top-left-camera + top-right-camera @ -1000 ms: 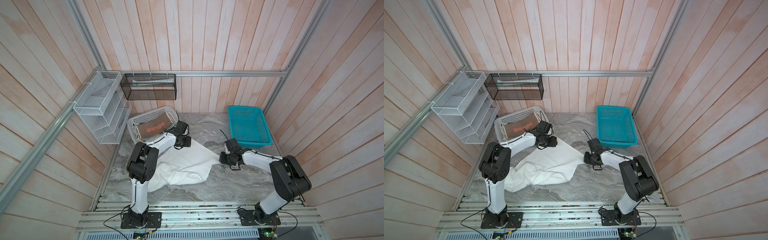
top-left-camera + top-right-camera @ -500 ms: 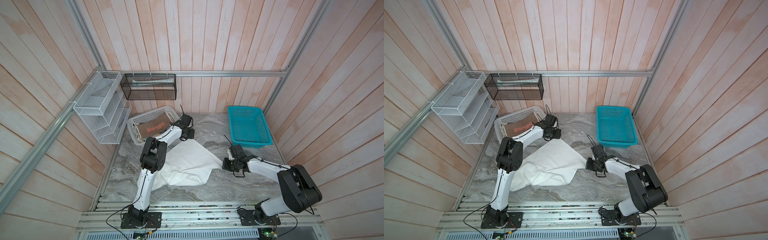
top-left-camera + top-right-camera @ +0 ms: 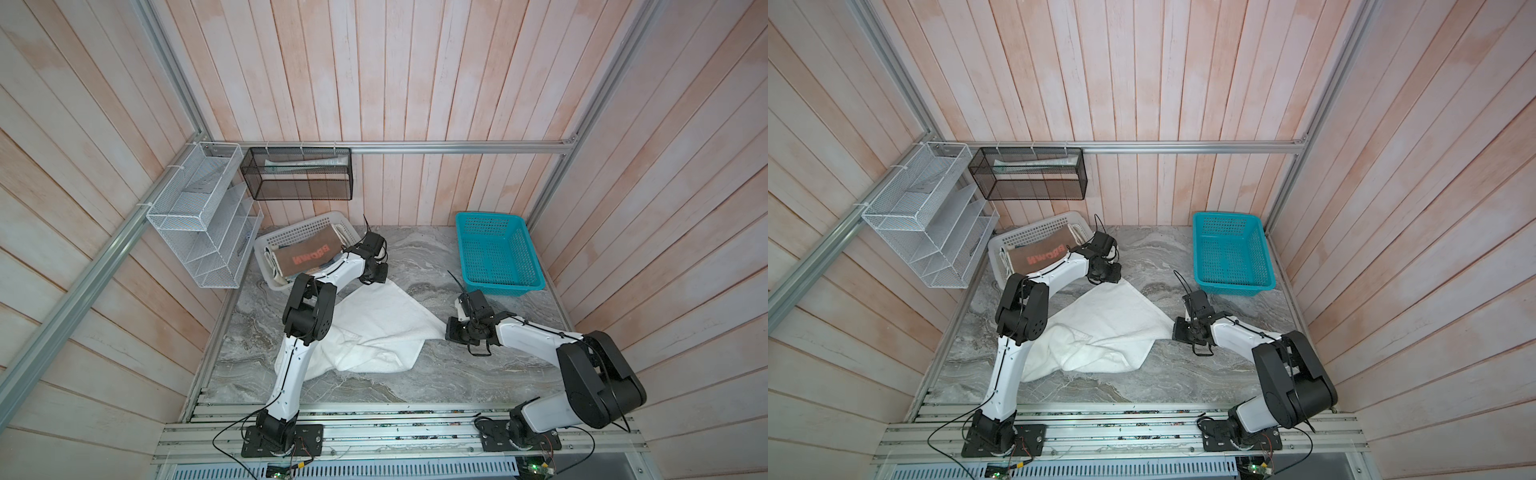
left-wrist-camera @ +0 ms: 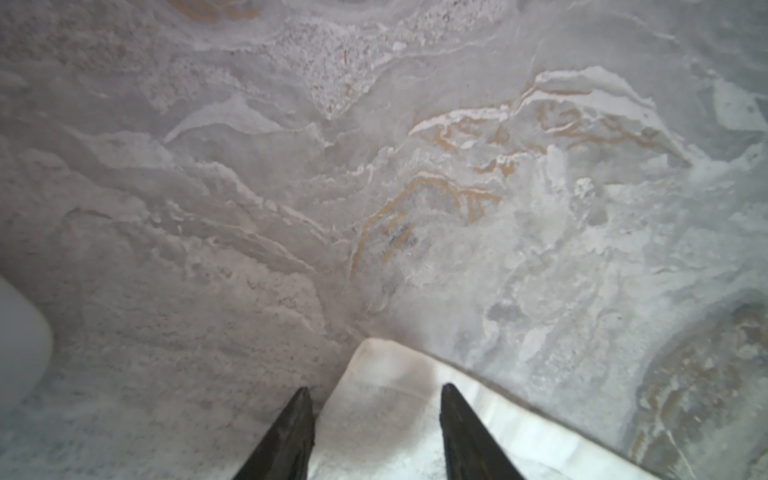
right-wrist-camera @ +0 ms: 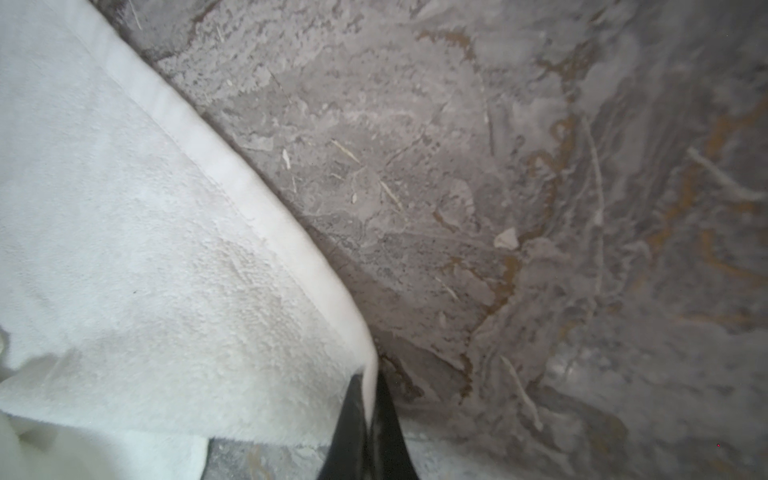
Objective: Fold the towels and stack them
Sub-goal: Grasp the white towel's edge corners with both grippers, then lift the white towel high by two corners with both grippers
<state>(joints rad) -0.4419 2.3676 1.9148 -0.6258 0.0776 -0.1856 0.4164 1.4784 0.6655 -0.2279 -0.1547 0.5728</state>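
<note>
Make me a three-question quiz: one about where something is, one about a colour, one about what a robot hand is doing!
1. The right hand is: A open; B shut on the white towel's corner; C shut on nothing.
2. The empty basket is: A teal; B red; C black.
3. The brown towel lies: A in the empty basket; B in the white basket; C in the right hand.
Answers: 1 B, its fingers pinch the hem; 2 A, teal in both top views; 3 B, orange letters show inside its rim.
</note>
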